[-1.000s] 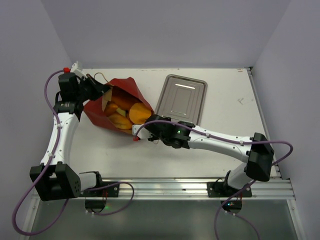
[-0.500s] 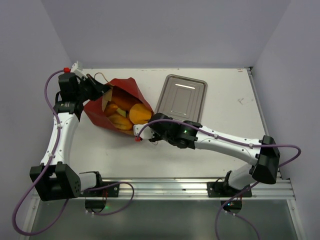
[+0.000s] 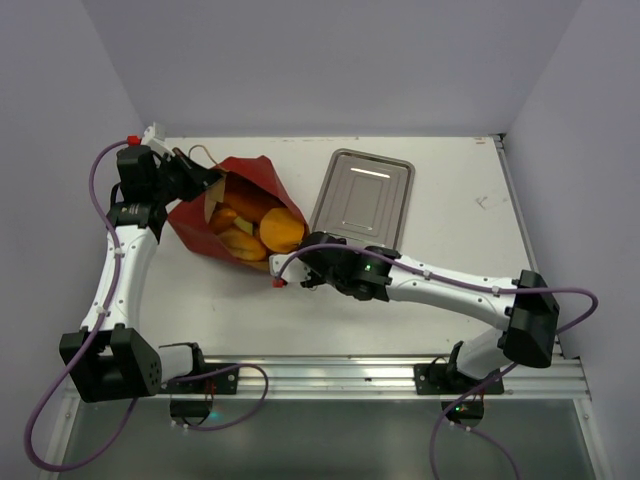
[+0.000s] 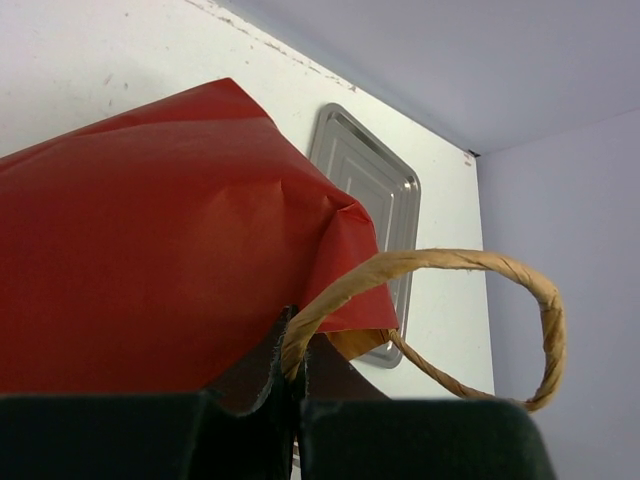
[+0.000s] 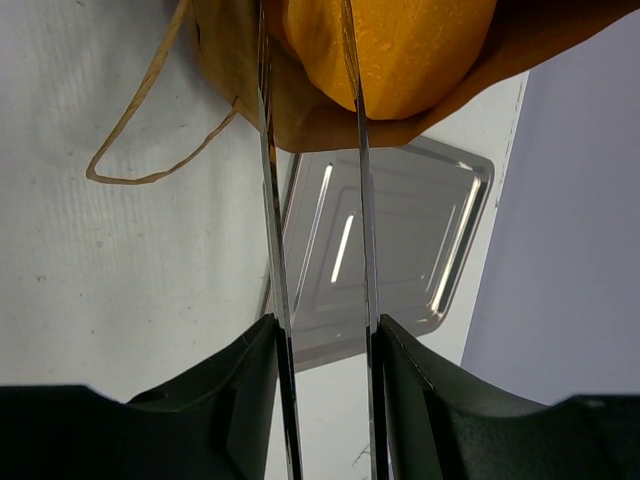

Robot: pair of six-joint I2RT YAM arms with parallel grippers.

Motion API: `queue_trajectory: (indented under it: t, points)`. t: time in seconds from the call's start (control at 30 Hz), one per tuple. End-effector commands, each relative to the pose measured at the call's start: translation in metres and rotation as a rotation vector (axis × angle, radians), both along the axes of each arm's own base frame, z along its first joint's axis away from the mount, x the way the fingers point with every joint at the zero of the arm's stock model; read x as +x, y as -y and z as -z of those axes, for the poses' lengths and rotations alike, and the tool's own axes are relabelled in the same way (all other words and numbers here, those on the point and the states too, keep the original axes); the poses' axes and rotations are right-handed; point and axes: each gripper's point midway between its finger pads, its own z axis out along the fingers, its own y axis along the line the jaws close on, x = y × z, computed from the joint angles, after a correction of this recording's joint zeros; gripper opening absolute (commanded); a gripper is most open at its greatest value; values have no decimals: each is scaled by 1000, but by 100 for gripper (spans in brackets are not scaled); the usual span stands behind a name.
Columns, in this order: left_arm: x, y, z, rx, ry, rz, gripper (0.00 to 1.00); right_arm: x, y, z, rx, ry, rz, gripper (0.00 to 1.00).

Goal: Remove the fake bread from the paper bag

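Observation:
The red paper bag (image 3: 258,173) lies on its side at the back left, its mouth facing the right arm. Golden-orange fake bread (image 3: 279,229) fills the mouth. My left gripper (image 3: 192,172) is at the bag's far end, shut on a cord handle (image 4: 450,262); red paper (image 4: 150,250) covers the left and middle of the left wrist view. My right gripper (image 3: 275,272) is at the lower lip of the mouth. Its thin metal blades (image 5: 305,20) stand apart and parallel. One crosses a round orange bun (image 5: 420,50), the other the brown lip. Their tips run off the frame's top.
A rectangular metal tray (image 3: 362,195) lies just right of the bag, behind the right wrist (image 5: 400,250). The bag's second cord handle (image 5: 150,120) loops loose on the white table. Walls close in at the back and both sides.
The right arm's elbow swung out to the right and the wrist shifted slightly at the bag mouth. The bag, the bread and the left arm have stayed put.

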Motion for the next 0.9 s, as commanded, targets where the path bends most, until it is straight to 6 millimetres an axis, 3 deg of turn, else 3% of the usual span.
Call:
queue_trajectory:
  t: [0.0, 0.57, 0.87]
  points:
    - [-5, 7, -40, -44, 98, 30, 0, 10, -4, -10, 1, 80, -1, 46]
    - [-9, 16, -53, -136, 109, 63, 0, 16, 5, 10, -58, 198, -13, 45]
    - [-12, 19, -52, -172, 105, 76, 0, 22, 8, 2, -46, 279, 6, 38]
